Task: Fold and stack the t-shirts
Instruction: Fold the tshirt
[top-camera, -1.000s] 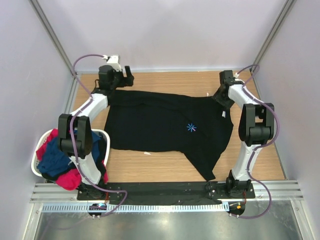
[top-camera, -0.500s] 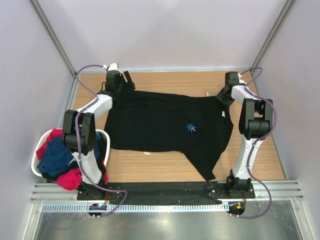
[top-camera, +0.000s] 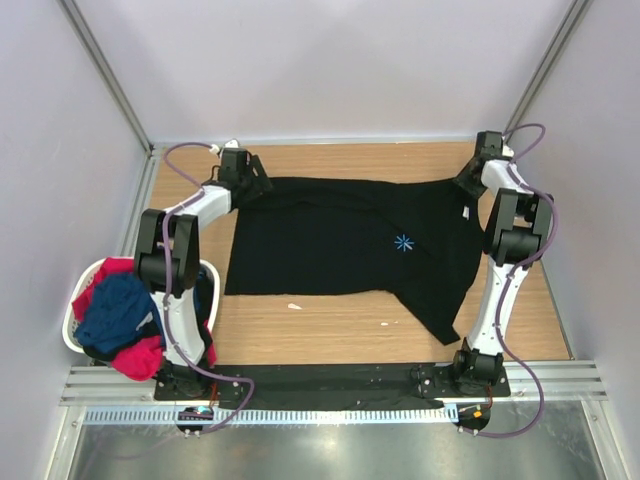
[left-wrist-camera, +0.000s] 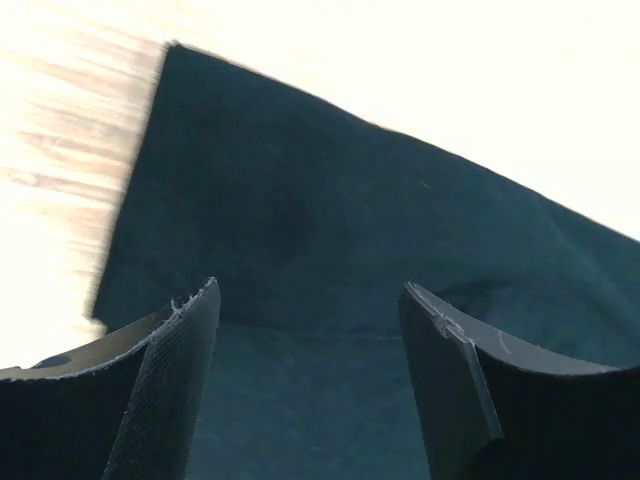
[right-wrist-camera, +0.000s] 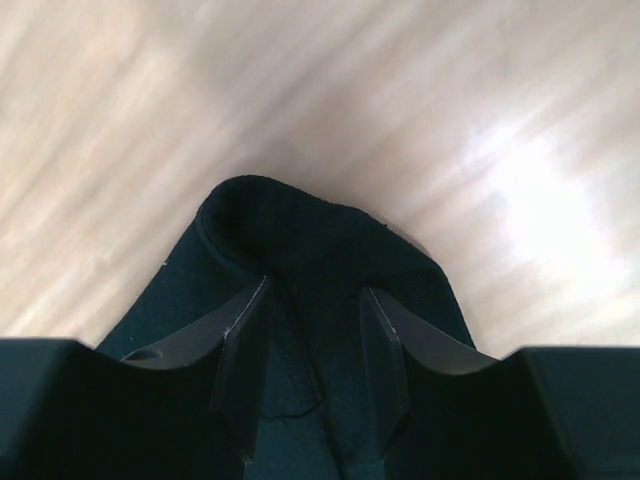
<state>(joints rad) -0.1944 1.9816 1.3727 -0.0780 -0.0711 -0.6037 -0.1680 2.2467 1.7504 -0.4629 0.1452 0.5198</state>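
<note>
The large black t-shirt (top-camera: 340, 240) lies spread on the wooden table, its light-blue starburst mark (top-camera: 404, 242) facing up. My left gripper (top-camera: 255, 180) is at the shirt's far left corner. In the left wrist view its jaws (left-wrist-camera: 310, 290) stand wide apart over flat black cloth (left-wrist-camera: 300, 200). My right gripper (top-camera: 468, 182) is at the far right corner, part open on the shirt (right-wrist-camera: 260, 210) with no fold pinched between its fingers (right-wrist-camera: 315, 288). A navy blue t-shirt (top-camera: 115, 310) and a red-pink t-shirt (top-camera: 140, 358) lie heaped in the basket.
The white laundry basket (top-camera: 70, 330) stands off the table's left side by the left arm's base. The enclosure walls stand close behind both grippers. A small white scrap (top-camera: 293, 306) lies on bare wood (top-camera: 330, 325) in front of the shirt.
Both grippers have moved right along the far edge, and the black t-shirt has slid right with them. The right jaws have narrowed onto the cloth.
</note>
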